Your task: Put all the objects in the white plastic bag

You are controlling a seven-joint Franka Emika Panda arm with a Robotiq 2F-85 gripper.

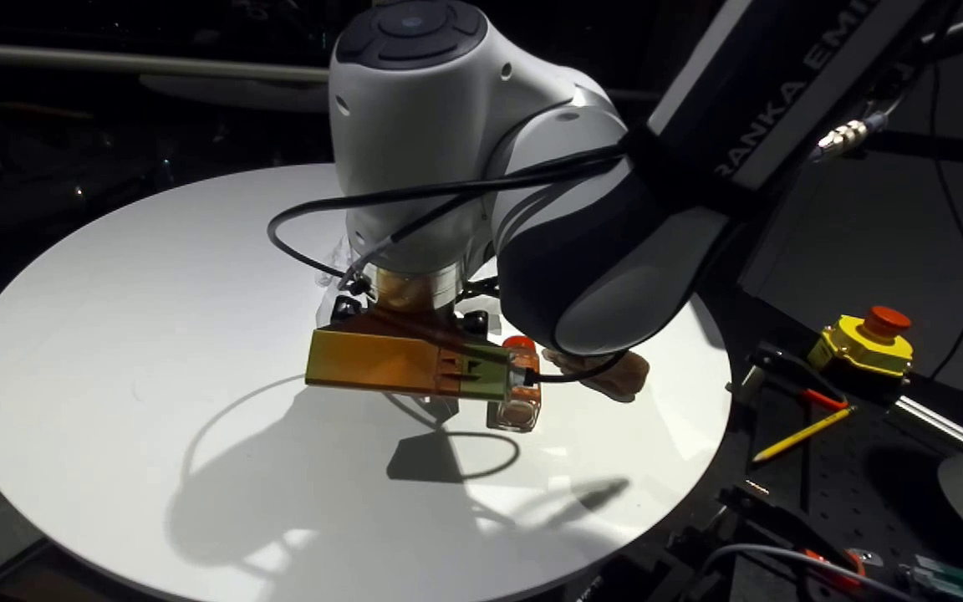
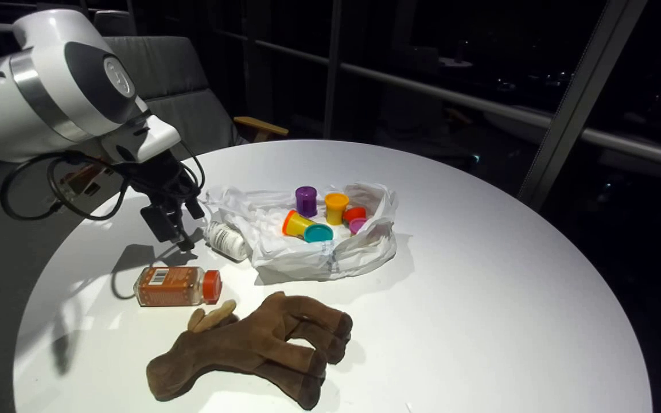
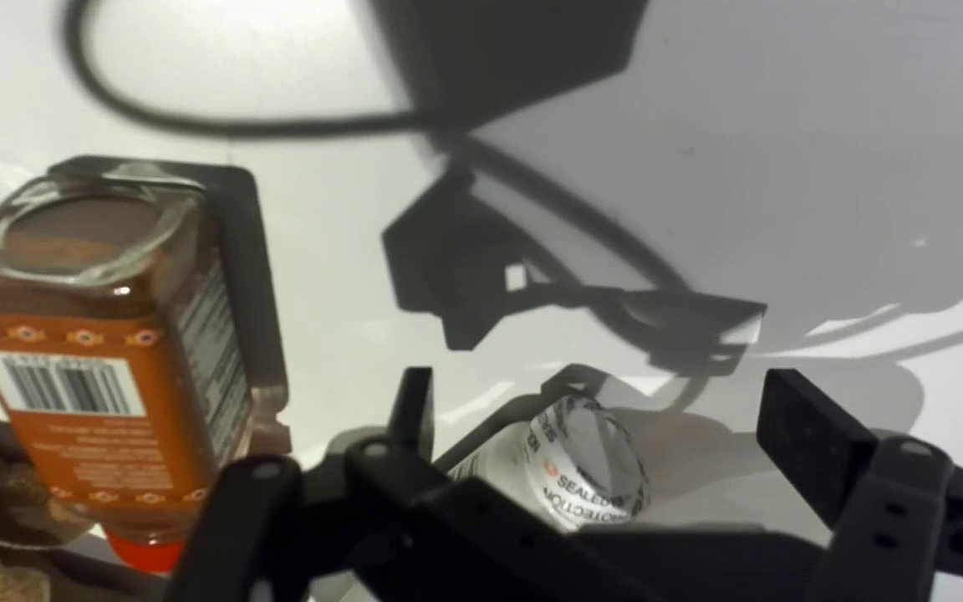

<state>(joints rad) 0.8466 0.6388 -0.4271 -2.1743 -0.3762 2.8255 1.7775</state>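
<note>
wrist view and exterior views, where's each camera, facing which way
An exterior view: above the table, facing down; arm central.
An exterior view: above it, facing across to the white plastic bag; arm at picture left.
Wrist view: at the arm's end, facing down at the white bottle; open gripper shows.
Both exterior views share the red-capped jar.

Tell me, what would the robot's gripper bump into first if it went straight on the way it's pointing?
Probably the white bottle: in the wrist view, its end shows in the gap of the open gripper. Depth is unclear, though, so the tabletop right beside it might come first.
</note>
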